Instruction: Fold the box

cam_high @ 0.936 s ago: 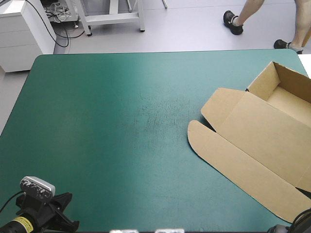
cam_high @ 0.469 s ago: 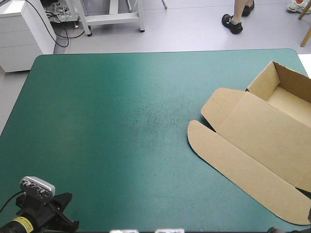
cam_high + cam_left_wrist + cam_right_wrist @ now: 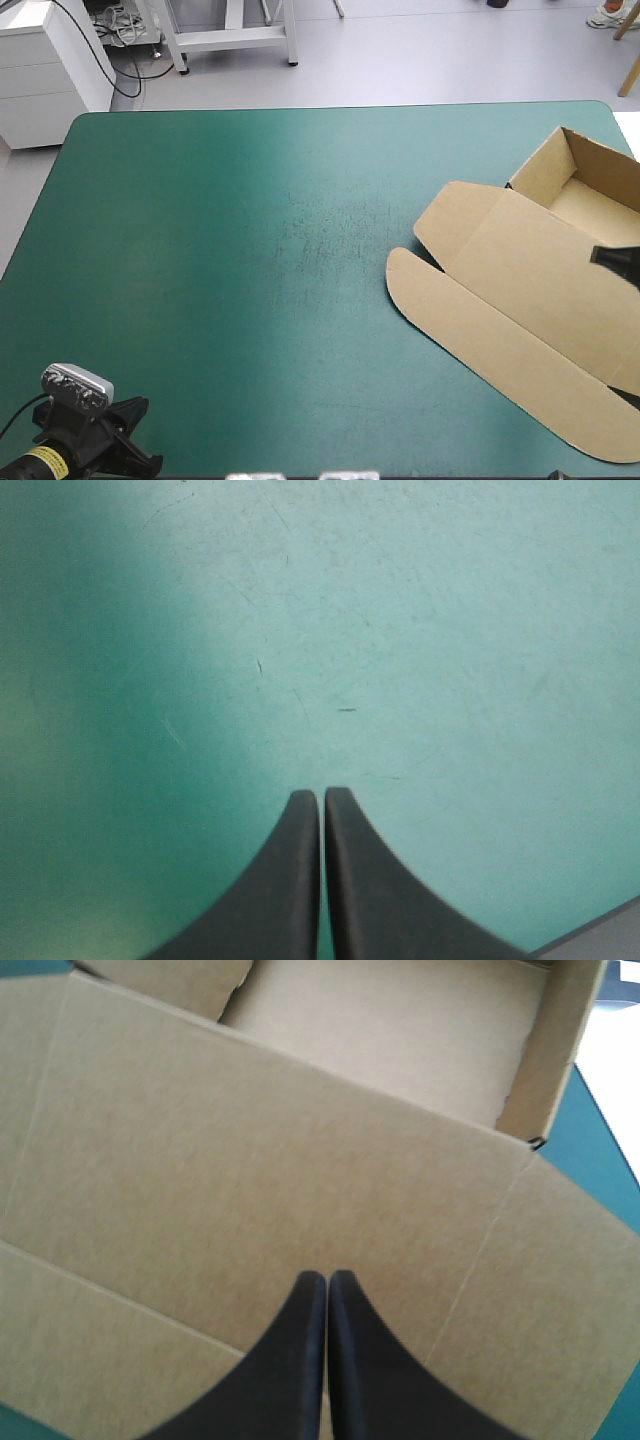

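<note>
Brown board: the box (image 3: 520,270) lies at the frame's right on the teal-green surface (image 3: 250,250), its tray at upper right and its lid flat toward lower right. The right end effector (image 3: 604,255) seems to hover over the lid.

Left wrist: the left end effector (image 3: 322,796) is clenched above the surface.

Right wrist: the fingers are clenched, with the lid beneath and the tray ahead.

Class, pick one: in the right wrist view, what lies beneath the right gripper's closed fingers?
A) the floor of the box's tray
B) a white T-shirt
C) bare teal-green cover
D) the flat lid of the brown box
D: the right gripper comes to a shut point over the flat lid of the box, with the open tray lying ahead of the fingers.
</note>
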Available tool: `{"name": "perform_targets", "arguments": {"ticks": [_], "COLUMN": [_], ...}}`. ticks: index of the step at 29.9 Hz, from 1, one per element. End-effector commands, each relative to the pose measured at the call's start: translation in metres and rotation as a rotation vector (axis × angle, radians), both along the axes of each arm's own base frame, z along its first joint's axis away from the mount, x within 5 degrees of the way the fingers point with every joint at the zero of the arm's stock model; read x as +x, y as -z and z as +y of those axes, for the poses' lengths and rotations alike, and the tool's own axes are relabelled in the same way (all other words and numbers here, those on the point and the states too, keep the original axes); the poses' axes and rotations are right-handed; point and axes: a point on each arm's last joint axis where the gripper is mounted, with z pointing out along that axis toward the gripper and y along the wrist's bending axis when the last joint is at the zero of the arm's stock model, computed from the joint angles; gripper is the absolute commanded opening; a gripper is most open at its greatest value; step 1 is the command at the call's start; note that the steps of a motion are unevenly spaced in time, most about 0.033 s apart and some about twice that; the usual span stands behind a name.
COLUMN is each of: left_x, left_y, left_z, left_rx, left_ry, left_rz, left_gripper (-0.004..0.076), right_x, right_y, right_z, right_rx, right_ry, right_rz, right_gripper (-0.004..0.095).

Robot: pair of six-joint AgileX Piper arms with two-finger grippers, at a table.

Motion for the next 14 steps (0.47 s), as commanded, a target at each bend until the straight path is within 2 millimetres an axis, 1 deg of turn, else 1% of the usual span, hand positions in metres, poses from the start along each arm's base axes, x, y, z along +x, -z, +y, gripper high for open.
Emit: {"name": "perform_targets", "arguments": {"ticks": [1, 6, 9, 14], "left_x": [0.003, 0.003, 0.003, 0.003], "left_y": [-0.010, -0.010, -0.010, -0.010], "left_z": [-0.002, -0.002, -0.002, -0.002], "left_rx": [-0.039, -0.039, -0.039, -0.039], "left_ry": [0.000, 0.000, 0.000, 0.000], "left_rz": [-0.056, -0.056, -0.056, -0.056], "left_gripper": [-0.0008, -0.0008, -0.0008, -0.0008], "right_x": [-0.022, -0.049, -0.063, -0.080], "right_y": [-0.001, 0.024, 0.042, 0.069], "right_z": [0.021, 0.043, 0.050, 0.056], "right_rx": [-0.070, -0.067, -0.078, -0.090], "right_ry": [-0.081, -0.186, -0.232, -0.271], "right_rz": [-0.079, -0.062, -0.055, -0.052], "right_gripper": [-0.0012, -0.0016, -0.0016, -0.0016]}}
